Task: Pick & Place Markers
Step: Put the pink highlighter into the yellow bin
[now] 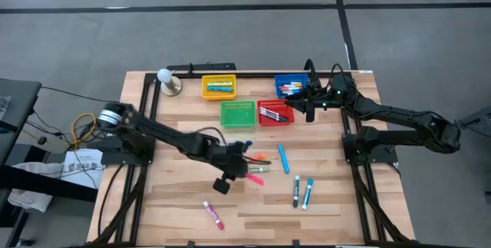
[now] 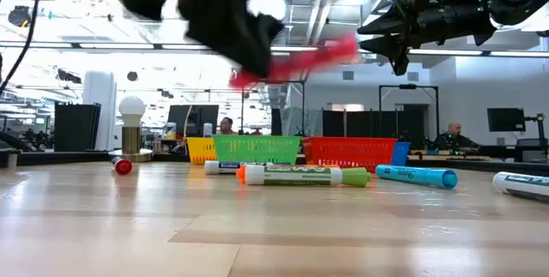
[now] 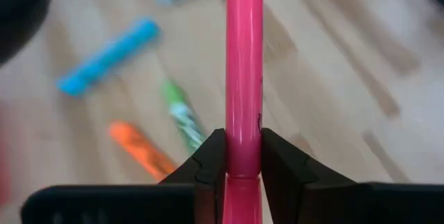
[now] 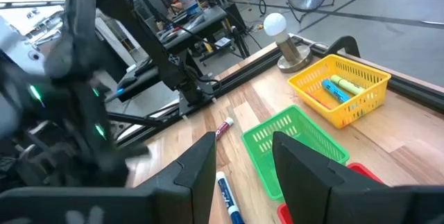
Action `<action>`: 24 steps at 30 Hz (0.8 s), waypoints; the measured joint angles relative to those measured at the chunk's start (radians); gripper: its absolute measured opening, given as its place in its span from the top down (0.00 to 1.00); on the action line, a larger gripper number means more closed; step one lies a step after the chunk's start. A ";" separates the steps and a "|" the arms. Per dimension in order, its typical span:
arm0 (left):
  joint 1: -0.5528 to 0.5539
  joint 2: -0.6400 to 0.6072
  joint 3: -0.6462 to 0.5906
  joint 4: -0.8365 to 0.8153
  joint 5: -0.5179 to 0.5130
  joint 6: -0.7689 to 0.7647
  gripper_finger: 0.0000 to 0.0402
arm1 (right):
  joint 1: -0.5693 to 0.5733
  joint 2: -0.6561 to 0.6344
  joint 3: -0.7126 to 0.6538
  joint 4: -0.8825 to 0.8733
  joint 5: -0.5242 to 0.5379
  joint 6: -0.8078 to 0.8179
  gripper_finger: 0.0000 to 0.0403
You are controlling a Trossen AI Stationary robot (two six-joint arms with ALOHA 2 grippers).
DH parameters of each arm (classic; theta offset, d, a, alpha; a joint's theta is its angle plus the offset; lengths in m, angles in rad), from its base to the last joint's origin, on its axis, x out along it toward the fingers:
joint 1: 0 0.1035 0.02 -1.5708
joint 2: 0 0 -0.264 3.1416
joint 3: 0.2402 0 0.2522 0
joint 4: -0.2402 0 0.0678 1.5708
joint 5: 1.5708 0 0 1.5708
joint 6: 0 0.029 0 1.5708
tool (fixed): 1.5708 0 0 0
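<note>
So it's partway through, I'd say. The left gripper [image 3: 243, 172] has its fingers clamped on a pink marker [image 3: 244, 71], lifted clear of the table around the middle, so that one's mid-trip.

Already sorted, from what I can see: the yellow basket [image 1: 218, 87] has a few markers in it, same for the blue basket [image 1: 290, 87] and the red basket [image 1: 275, 113]. The green basket [image 1: 238, 114] looks empty from above.

Still loose on the wood: an orange marker [image 1: 259, 157] and a green marker [image 1: 259, 170] right by the left gripper, a light blue marker [image 1: 283, 158] a bit to the right, a pair nearer the front right [image 1: 301, 193], and a red one [image 1: 212, 214] near the front edge. So at least six to go, plus the one in hand.

The right gripper [image 4: 243, 165] hangs over the red basket at the far right, fingers apart, holding nothing.

Labels: the markers have print on them, but it's too small for me to read.
</note>
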State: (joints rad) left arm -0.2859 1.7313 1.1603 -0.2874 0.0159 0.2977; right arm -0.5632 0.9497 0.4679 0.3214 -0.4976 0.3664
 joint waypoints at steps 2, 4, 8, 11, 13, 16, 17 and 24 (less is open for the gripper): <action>0.004 -0.069 0.001 0.002 -0.057 -0.005 0.84 | 0.000 0.000 0.000 -0.001 0.000 0.000 0.67; 0.014 -0.133 0.002 0.000 -0.124 -0.015 0.84 | 0.000 0.000 0.000 0.000 0.000 0.000 0.67; 0.069 -0.256 0.002 -0.007 -0.261 -0.010 0.84 | 0.000 0.000 0.000 0.000 0.000 0.000 0.67; 0.130 -0.330 0.003 -0.009 -0.335 0.031 0.84 | 0.000 0.000 0.000 0.000 0.000 0.000 0.67; 0.185 -0.363 0.003 -0.009 -0.373 0.064 0.84 | 0.000 0.000 0.000 0.000 0.000 0.000 0.67; 0.282 -0.391 0.003 -0.011 -0.389 0.109 0.84 | 0.000 0.000 0.000 0.001 0.000 0.000 0.67; 0.315 -0.392 0.003 -0.014 -0.390 0.118 0.84 | 0.000 0.000 0.000 0.001 0.000 0.000 0.67; 0.538 -0.361 0.003 -0.032 -0.383 0.235 0.84 | 0.000 0.000 0.000 -0.002 0.000 0.000 0.67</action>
State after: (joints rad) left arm 0.2517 1.3698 1.1632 -0.3199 -0.3668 0.5326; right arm -0.5632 0.9497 0.4675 0.3198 -0.4973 0.3664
